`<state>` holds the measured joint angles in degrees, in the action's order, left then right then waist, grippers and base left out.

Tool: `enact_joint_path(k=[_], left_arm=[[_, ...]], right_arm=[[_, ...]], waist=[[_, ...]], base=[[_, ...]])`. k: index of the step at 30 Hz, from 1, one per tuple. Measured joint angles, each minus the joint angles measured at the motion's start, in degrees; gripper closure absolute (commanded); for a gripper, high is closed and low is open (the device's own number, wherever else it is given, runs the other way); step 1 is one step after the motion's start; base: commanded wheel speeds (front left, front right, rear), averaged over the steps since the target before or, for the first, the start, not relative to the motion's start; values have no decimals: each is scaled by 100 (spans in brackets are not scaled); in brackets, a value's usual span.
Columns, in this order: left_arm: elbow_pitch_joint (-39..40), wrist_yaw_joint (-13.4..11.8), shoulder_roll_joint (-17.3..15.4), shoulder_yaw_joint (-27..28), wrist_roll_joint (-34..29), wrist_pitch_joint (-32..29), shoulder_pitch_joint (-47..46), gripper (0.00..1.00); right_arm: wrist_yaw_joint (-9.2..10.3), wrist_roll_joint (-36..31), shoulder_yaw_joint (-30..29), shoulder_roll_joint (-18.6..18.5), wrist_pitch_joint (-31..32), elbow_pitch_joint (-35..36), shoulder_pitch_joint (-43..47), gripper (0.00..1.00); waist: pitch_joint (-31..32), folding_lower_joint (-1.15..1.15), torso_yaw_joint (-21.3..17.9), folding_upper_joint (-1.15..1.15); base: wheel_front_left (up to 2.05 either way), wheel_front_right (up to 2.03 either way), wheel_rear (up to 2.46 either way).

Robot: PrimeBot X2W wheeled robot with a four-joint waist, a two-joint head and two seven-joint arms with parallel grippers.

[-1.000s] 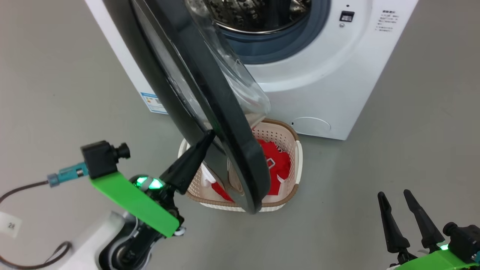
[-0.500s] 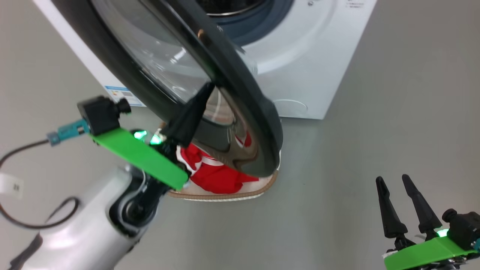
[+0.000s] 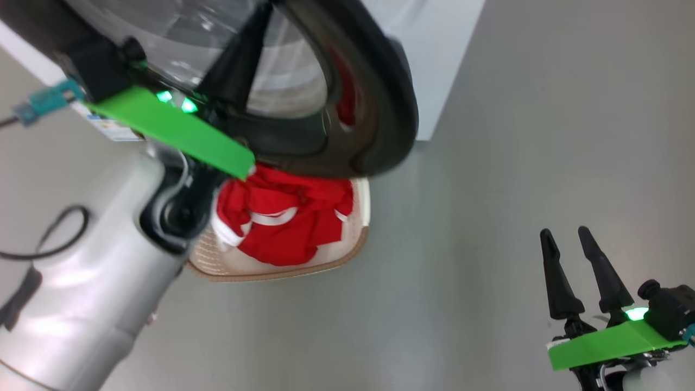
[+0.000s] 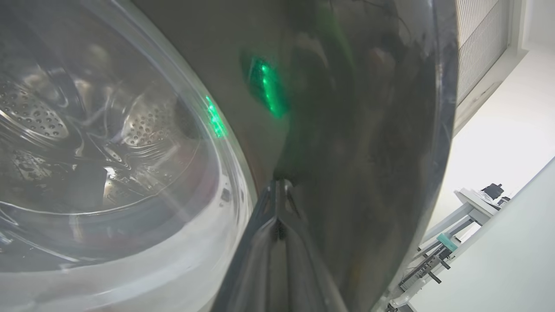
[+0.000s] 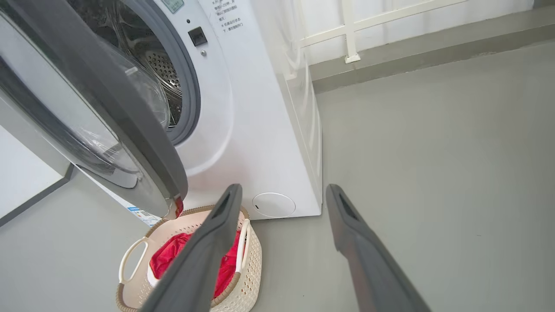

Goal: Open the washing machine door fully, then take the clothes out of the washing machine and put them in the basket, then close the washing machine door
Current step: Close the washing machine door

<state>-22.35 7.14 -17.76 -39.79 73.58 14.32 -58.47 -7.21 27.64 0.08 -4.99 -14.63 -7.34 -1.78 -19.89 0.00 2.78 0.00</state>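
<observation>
Door (image 3: 392, 108) stands partly open above the basket (image 3: 304, 270) on the floor (image 3: 488, 217) — red clothes (image 3: 282, 228) lie in it. I see my left jaws pressed together against the door's black rim — right jaws spread, empty.

Head camera looks down; all views share the door (image 3: 392, 108).

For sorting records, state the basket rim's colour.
The basket has a brown rim, clearest in the right wrist view.
</observation>
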Motion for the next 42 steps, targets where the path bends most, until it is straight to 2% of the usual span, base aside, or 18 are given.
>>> enact_joint_path(k=[13,21,31,42], left_arm=[[-786,0,255,688,-623,24,-735,100],[-900,0,333,838,-814,26,-684,100],[-742,1,495,1081,-818,41,360,100],[-615,1,605,1647,-1341,40,2085,100]], right_arm=[[0,1,8,138,0,-2,-237,0],[0,1,-8,168,0,-31,-319,0],[0,1,-96,101,0,-51,-199,0],[0,0,-126,-53,0,-85,247,0]], waist=[[-364,0,-535,0],[-308,0,-624,0],[63,0,-433,0],[601,0,-79,0]], base=[[0,0,0],[0,0,0],[0,0,0],[0,0,0]])
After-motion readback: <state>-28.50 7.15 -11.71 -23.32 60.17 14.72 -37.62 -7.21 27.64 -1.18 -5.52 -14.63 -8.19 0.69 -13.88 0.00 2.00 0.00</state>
